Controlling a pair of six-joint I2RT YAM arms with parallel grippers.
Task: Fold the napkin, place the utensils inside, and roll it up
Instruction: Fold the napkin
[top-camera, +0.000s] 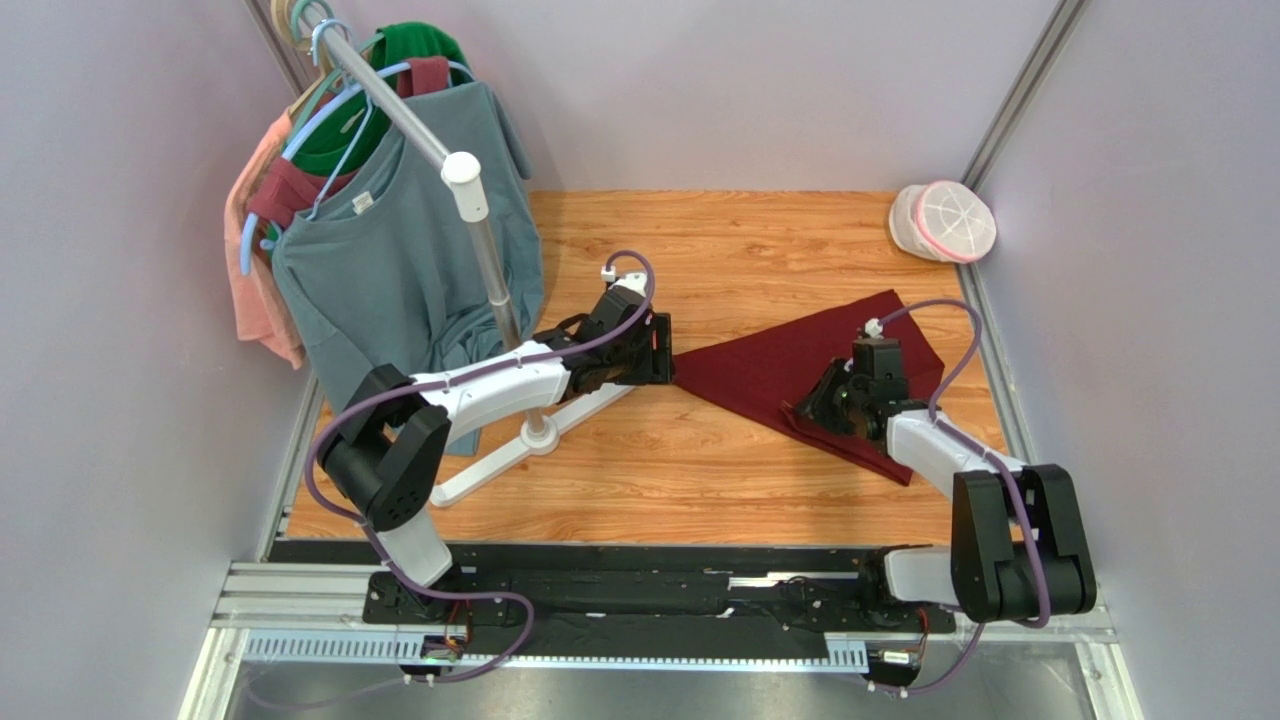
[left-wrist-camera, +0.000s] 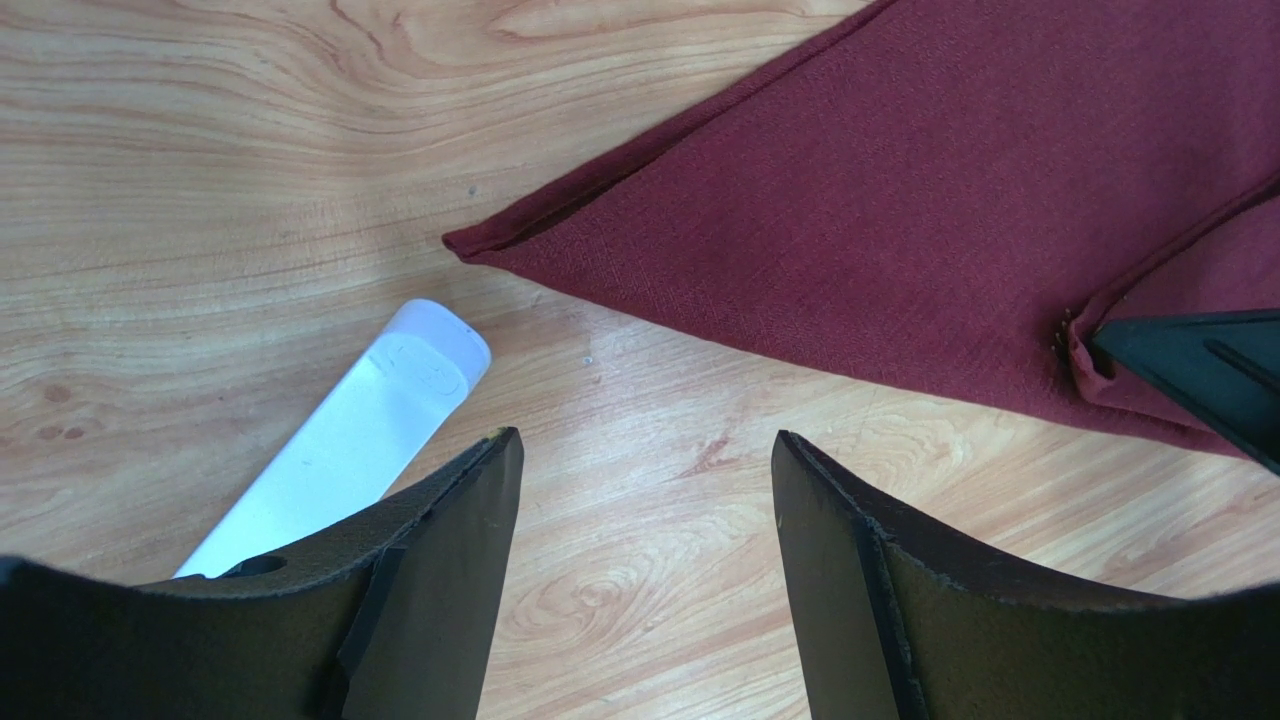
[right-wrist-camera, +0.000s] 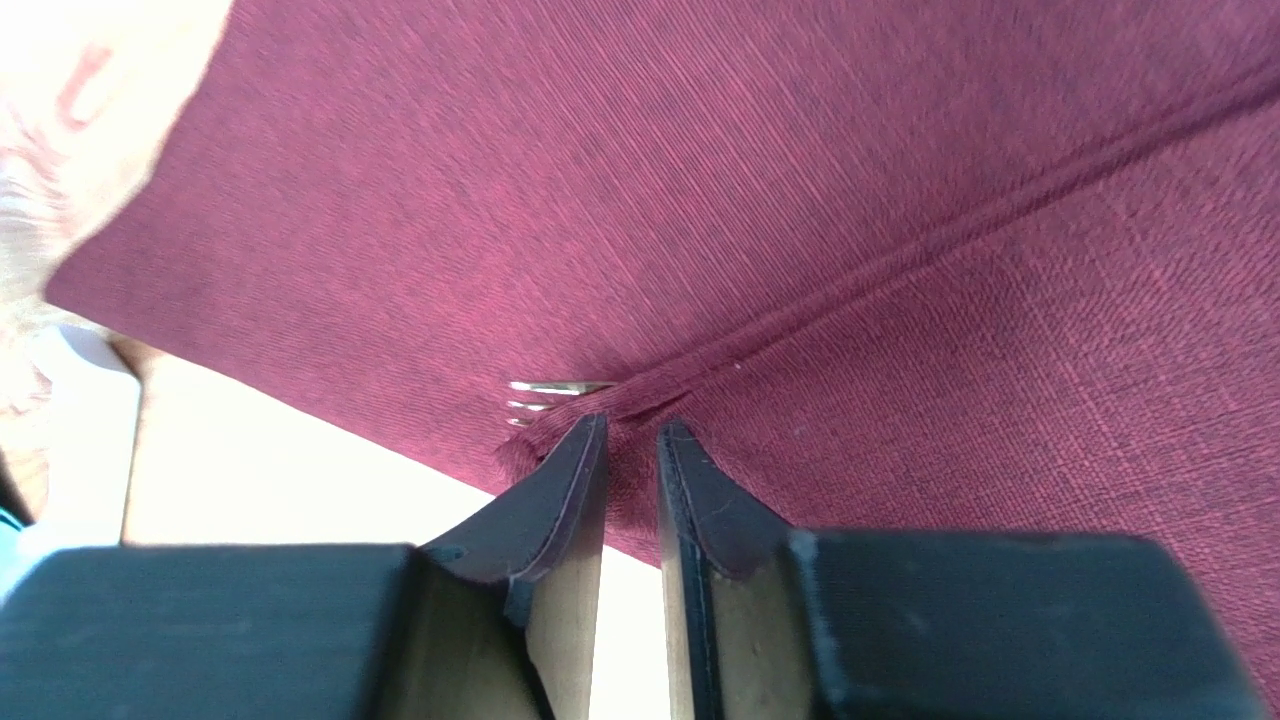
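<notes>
one step seemed left: the napkin (top-camera: 781, 368) lay folded right of centre on the tabletop (top-camera: 721, 240), fork (right-wrist-camera: 549, 392) tines peeking from its fold, not yet rolled. the right tool (right-wrist-camera: 631, 432) narrowly pinched its near edge; the left tool (left-wrist-camera: 646, 443) gaped wide, empty.

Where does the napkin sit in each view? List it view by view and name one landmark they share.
Top external: the napkin lies right of centre on the table.
Left wrist: the napkin is at upper right, its pointed corner aimed left.
Right wrist: the napkin fills most of the frame.
Shared landmark: the right gripper pinching the napkin's edge, visible in all three views.
</notes>
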